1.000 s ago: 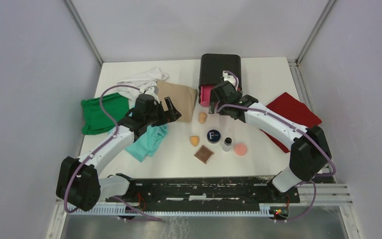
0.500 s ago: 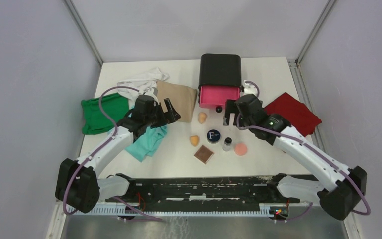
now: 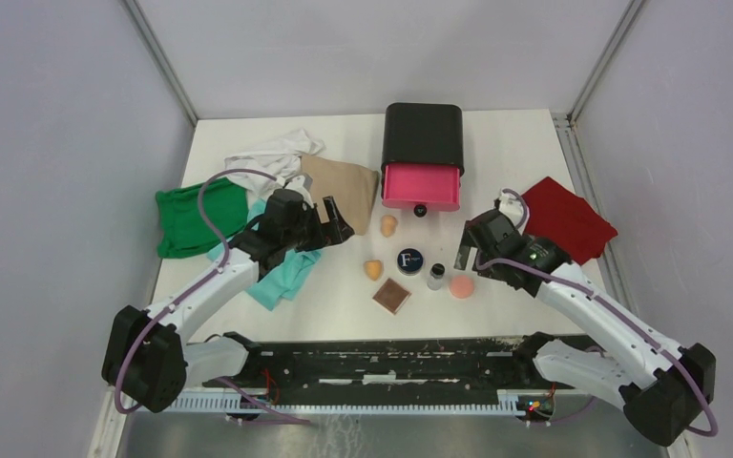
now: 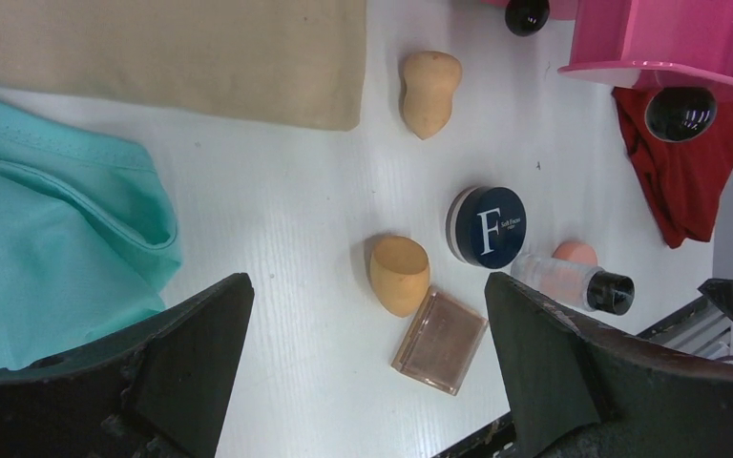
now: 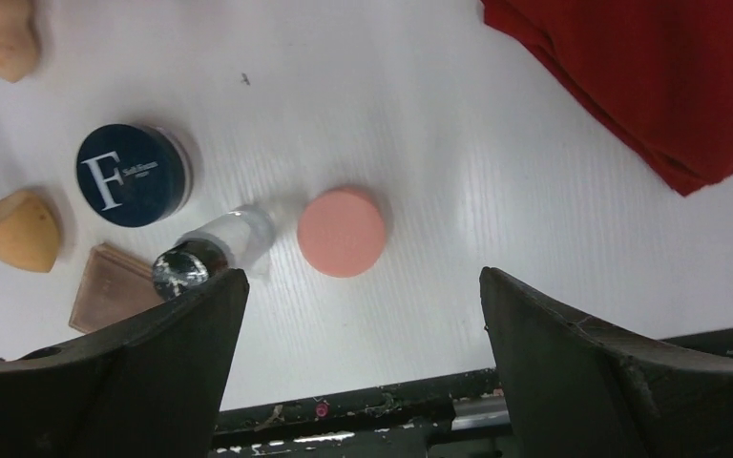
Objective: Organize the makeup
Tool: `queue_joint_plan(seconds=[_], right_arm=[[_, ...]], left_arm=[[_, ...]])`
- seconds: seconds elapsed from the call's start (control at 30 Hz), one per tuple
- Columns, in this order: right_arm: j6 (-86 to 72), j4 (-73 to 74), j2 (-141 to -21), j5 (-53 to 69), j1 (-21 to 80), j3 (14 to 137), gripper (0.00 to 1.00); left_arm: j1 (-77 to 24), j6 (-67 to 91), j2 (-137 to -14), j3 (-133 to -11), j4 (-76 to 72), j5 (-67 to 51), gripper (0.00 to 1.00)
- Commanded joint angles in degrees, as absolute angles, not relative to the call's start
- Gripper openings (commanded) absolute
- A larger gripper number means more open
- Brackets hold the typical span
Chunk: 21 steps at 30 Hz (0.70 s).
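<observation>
Bright even overhead light, soft shadows, sharp focus

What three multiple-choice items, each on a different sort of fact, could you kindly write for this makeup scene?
1. In the top view, on which side of the bottle does the puff lie? A) right B) left C) far side
2. How many orange sponges are there? A) one B) two C) four
3. The pink drawer is: A) open B) shut C) lifted off

Answers: 1 A, the puff sits just right of the bottle; 2 B, two sponges show in each view; 3 A, the drawer juts out of the black box.
</observation>
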State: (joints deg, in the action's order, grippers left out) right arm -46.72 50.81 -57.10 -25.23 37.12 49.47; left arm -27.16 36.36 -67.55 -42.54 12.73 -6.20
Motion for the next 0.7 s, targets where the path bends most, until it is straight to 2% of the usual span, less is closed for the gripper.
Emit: queue_joint_plan(seconds=[0.0, 0.17, 0.67], right_arm=[[-52.79, 53.25, -56.67, -21.87, 31.87, 47.10, 0.99], [-52.86, 48.57, -58.20, -12.70, 23.78, 43.18, 0.99], [-53.48, 46.13, -68.67, -4.62, 23.72, 42.16, 0.95]], left_arm=[[-27.88, 37.27, -66.38, -42.82, 9.49, -6.42, 0.99], [-28.21, 37.30, -66.38, -41.81, 8.89, -6.30, 0.99], [-28.44, 38.14, -68.07, -41.13, 7.43, -7.34, 0.99]])
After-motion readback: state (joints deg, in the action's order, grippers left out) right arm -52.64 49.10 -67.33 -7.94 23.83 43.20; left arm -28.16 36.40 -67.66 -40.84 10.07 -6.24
